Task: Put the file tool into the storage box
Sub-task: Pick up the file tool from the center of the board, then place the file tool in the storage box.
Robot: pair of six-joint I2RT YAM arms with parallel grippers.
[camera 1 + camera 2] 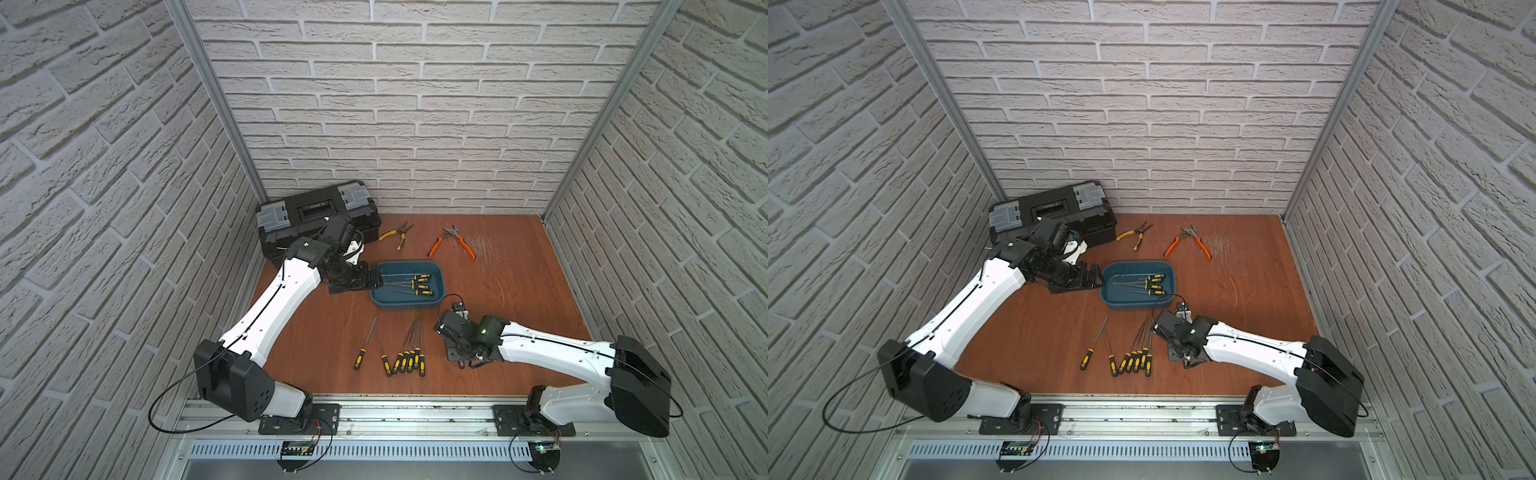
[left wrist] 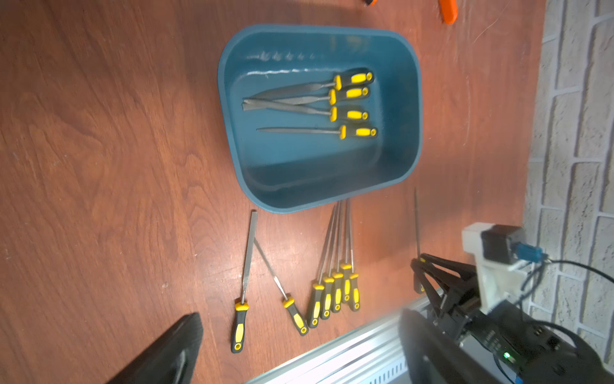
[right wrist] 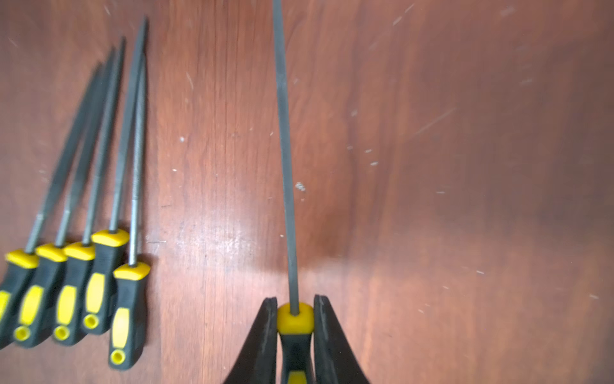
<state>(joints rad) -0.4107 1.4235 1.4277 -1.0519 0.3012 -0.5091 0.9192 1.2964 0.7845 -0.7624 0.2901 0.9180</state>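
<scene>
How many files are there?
12 files: four in the box, two loose and five bunched on the table, one file in the right hand. More may be hidden.

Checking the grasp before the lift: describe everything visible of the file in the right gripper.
The file has a thin, straight, dark grey metal shaft entering a yellow collar on a black handle with a yellow inlay. The right gripper is shut on it, fingers pressing both sides of the collar. It extends over the wooden table, apart from the other files; whether it touches the wood is unclear.
</scene>
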